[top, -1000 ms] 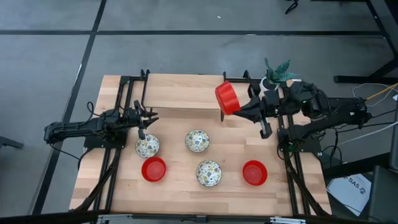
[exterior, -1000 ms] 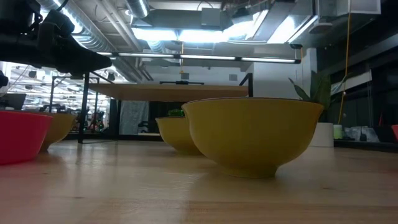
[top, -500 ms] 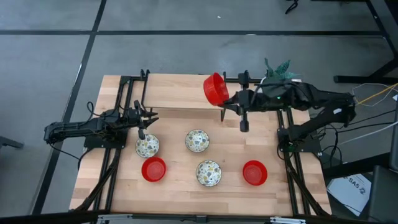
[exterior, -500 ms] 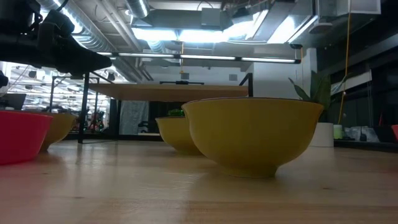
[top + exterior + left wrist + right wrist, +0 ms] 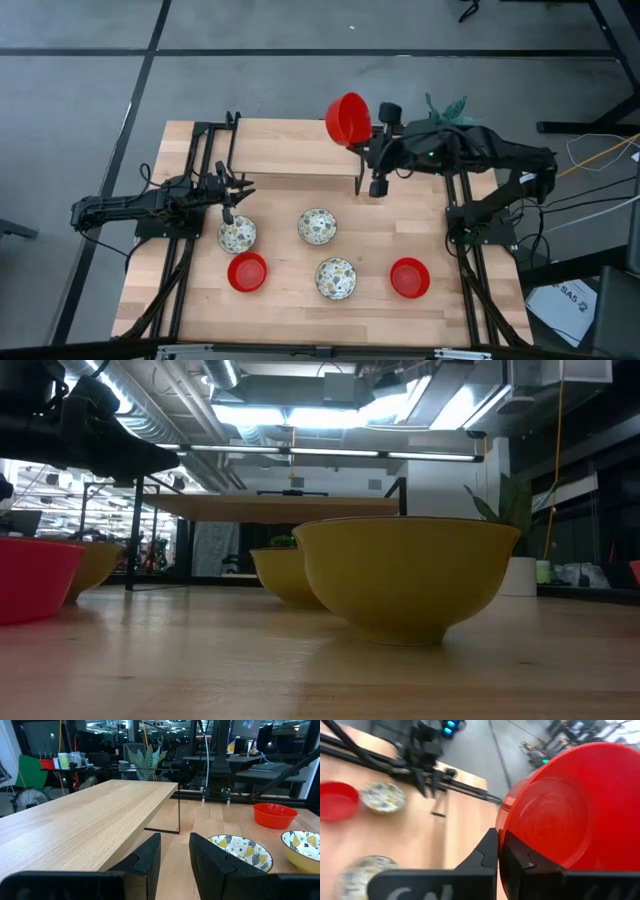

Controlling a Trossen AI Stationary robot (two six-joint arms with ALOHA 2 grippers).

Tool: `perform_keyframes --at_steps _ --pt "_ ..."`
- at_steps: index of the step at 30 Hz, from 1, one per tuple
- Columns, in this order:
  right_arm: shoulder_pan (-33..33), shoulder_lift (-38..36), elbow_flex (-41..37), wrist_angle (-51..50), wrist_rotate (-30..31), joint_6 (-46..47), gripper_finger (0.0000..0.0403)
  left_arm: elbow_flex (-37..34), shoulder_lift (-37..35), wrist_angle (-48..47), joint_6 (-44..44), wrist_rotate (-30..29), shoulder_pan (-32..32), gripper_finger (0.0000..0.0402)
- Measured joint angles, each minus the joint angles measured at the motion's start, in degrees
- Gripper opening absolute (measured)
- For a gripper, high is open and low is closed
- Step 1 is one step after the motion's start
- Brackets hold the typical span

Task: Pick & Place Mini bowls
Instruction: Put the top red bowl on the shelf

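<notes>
1 red bowl [image 5: 347, 118] is pinched at its rim by the right gripper [image 5: 358, 137], aloft over the raised shelf [image 5: 290, 148]. 5 bowls are left on the desk [image 5: 372, 245]. Left gripper [image 5: 240, 192]: fingers spread, empty, above the desk by the shelf's left end.

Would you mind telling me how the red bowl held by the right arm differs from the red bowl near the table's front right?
The held red bowl is pinched at its rim by the right claw; the front-right red bowl is touched by nothing. The held bowl is tipped on edge above the table's far side; the other sits upright on the table. Both are plain glossy red and look alike in size.
</notes>
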Motion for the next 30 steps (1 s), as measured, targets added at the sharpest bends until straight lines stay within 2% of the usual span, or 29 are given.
perform_keyframes --at_steps 9,12,21,30 --pt "-0.02 2.36 0.00 0.00 12.08 -3.82 0.0009 0.00 0.00 0.00 0.00 0.00 -0.01 0.0098" --pt "-0.47 3.48 0.00 -0.04 14.37 -4.16 0.0009 0.00 -0.01 0.00 0.00 0.00 0.00 0.0098" --pt "-4.96 5.56 0.00 -4.09 14.08 -3.26 0.0010 0.00 0.00 0.00 0.00 0.00 -0.02 0.0098" --pt "-12.66 5.66 0.00 -5.84 4.93 3.39 0.0010 0.00 0.00 0.00 0.00 0.00 -0.02 0.0098"
